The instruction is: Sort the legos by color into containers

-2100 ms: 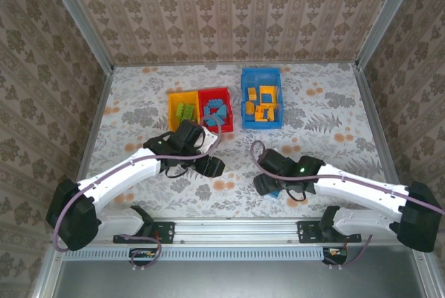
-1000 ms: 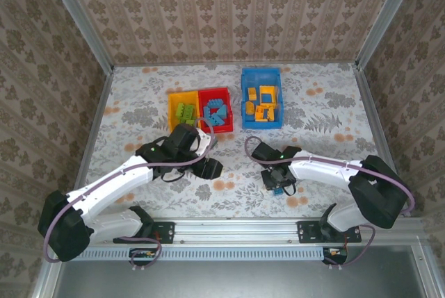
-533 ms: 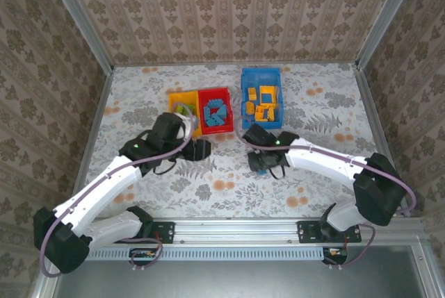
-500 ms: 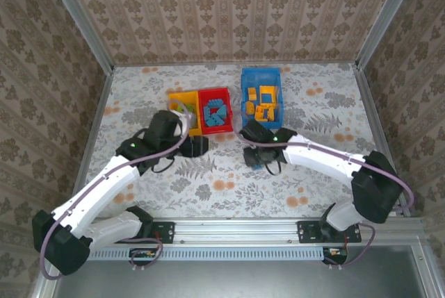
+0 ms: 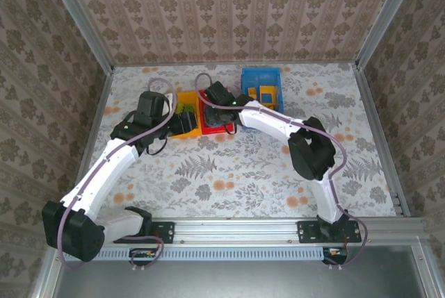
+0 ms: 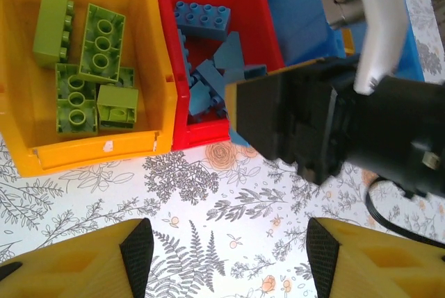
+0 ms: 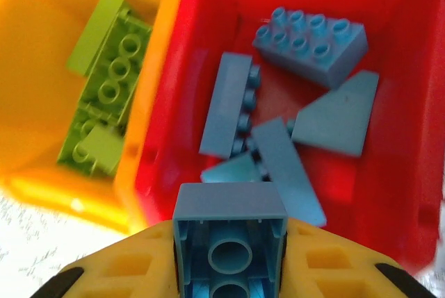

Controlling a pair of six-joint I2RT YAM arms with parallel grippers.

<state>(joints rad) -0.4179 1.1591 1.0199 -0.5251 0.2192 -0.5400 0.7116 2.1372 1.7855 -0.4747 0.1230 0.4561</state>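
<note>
Right end effector [image 7: 229, 270] clamps a blue plastic brick [image 7: 229, 239], half cropped, over the red plastic bin [image 7: 407, 173]; left end effector [image 6: 229, 249] gapes empty.

The right pincer [image 7: 229, 267] grips a blue brick [image 7: 229, 221] between its yellow fingers [image 7: 118, 274], with the brick's hollow underside facing the camera, over the near end of the red bin [image 7: 407, 173]. The red bin contains several loose blue bricks [image 7: 313, 41], including one eight-stud block and sloped pieces. The yellow-orange bin [image 7: 42, 69], immediately left of it, holds light green bricks [image 7: 108, 96].
</note>
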